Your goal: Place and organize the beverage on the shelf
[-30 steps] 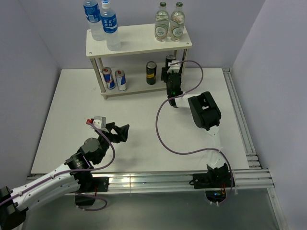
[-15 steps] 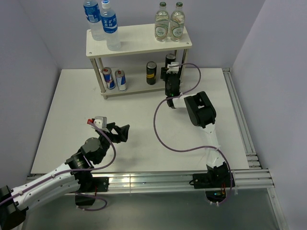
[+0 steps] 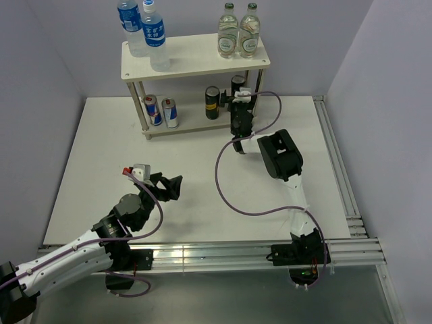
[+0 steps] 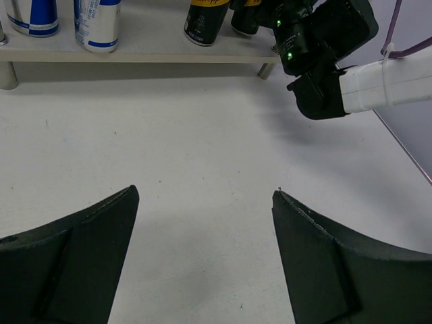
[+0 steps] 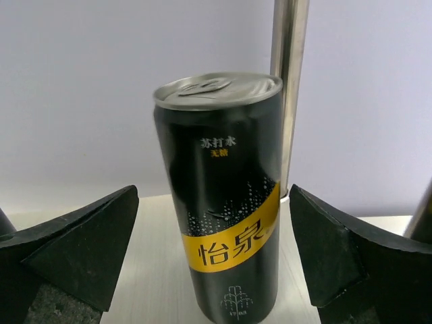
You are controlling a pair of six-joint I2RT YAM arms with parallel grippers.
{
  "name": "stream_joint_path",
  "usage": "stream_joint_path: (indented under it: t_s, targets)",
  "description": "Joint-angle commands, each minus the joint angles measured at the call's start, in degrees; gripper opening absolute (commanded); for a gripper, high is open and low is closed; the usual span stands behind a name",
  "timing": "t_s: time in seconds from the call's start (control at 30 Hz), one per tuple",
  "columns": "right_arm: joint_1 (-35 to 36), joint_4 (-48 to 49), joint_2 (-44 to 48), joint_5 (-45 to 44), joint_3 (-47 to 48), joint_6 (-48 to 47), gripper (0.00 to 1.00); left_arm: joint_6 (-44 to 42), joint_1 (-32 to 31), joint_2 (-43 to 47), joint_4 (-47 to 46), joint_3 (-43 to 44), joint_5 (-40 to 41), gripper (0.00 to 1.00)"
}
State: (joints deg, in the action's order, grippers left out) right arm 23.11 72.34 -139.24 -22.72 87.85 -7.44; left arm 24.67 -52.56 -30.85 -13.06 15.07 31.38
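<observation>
The cream shelf [image 3: 196, 59] stands at the back of the table. Two blue-labelled water bottles [image 3: 154, 35] are on its top board at the left. On the lower board are two blue-and-silver cans [image 3: 169, 113] and a dark can [image 3: 212, 102]. A second dark can with a yellow band [image 5: 226, 196] stands upright on the lower board [image 5: 152, 270] beside the right rear leg [image 5: 289, 81]. My right gripper [image 5: 213, 189] is open around it, with a gap on each side. My left gripper [image 4: 206, 191] hangs open and empty over the bare table.
Two green-capped bottles [image 3: 239, 32] stand on the top board at the right. The right arm's purple cable [image 3: 226, 182] loops over the table. White walls close in on the back and both sides. A metal rail [image 3: 341, 175] runs along the right edge.
My right gripper has opened and let go of the yellow-banded dark can on the lower board, after edging a little toward the shelf. The left arm has not moved.
</observation>
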Motion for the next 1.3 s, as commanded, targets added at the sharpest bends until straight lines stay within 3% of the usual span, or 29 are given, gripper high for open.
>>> stream_joint_path:
  t_s: [0.0,0.57,0.87,1.0,1.03,1.1,1.13,1.23,1.27]
  targets:
    - [0.3,5.3,3.7,-2.1,-1.1,-1.0,1.0,-0.8,-0.2,0.3,-2.1,0.4,0.4,0.87]
    - [1.7,9.5,13.7,-5.8,-16.6,-1.1,1.0,-0.7,-0.2,0.3,-2.1,0.4,0.5,0.87]
    - [4.4,5.2,25.7,-12.3,-25.7,-4.2,1.0,-0.7,-0.2,1.6,-2.0,0.1,0.7,0.87]
    - [9.3,-12.4,37.8,-24.7,-25.5,-1.3,0.98,0.4,-0.1,0.6,-1.5,0.4,2.5,0.87]
    - [10.1,-26.2,40.0,-26.3,-24.6,3.6,0.98,0.9,-0.2,0.4,-1.0,0.6,3.4,0.88]
    - [11.8,-42.7,46.0,-27.1,-19.8,10.4,0.99,1.5,-0.1,-0.3,-0.8,1.3,7.0,0.88]
    - [13.3,-56.5,47.7,-28.2,-17.0,19.0,0.99,1.4,-0.2,-0.4,-1.5,1.5,7.9,0.87]
    - [16.0,-75.3,55.3,-28.8,-15.0,31.0,0.98,0.6,-0.2,-1.0,0.7,6.4,10.1,0.86]
    - [18.8,-76.0,59.9,-30.4,-17.5,30.8,0.98,1.0,-0.2,-1.5,5.0,11.5,10.8,0.86]
